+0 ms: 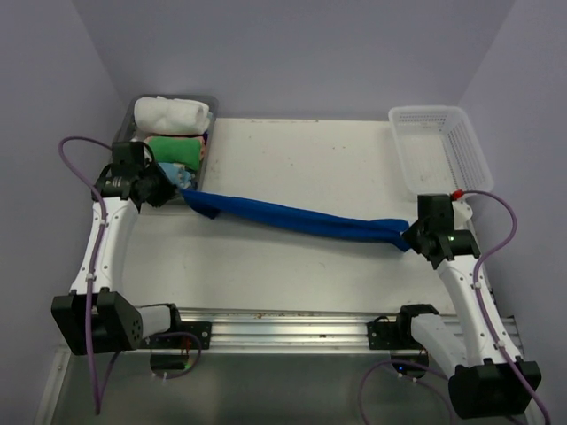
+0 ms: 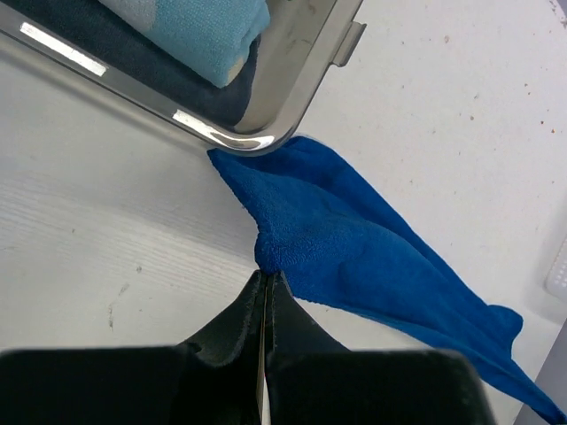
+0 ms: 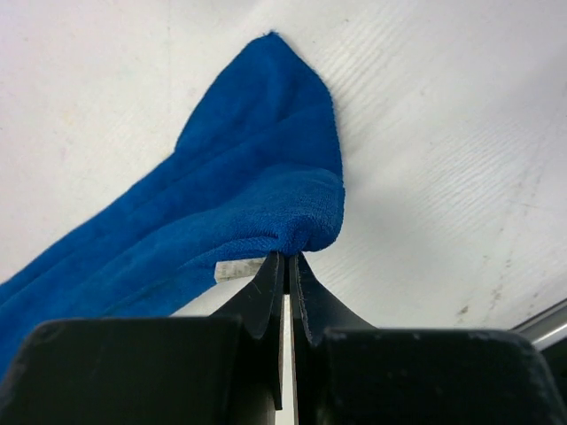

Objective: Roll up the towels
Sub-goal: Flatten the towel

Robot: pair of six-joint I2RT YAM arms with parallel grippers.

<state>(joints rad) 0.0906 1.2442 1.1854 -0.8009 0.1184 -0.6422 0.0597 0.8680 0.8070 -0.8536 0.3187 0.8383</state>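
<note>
I hold one blue towel (image 1: 297,220) by both ends, strung across the bench (image 1: 292,150) from left to right. My left gripper (image 2: 266,282) is pressed together on an edge of the towel's left end, just beside the rounded corner of the metal tray (image 2: 292,88). The tray holds the rolled white towel (image 1: 173,112), the green one (image 1: 175,147) and a light blue one (image 2: 195,27). My right gripper (image 3: 288,261) is pinching the other end, near the white basket (image 1: 469,146) but apart from it.

The cloth is gathered into a narrow band rather than lying open, so I judge that the step is to lay it out flat before any rolling. I cannot tell whether its middle touches the bench.

To do this well I want even tension from both sides: enough to take out the sag, not so much that the thin pinches slip off the terry. I should draw the left end away from the tray corner, where the loose flap could catch. I should then lower both ends together so the band lands straight, and open the folds across its width. A twisted lay would roll crooked.
</note>
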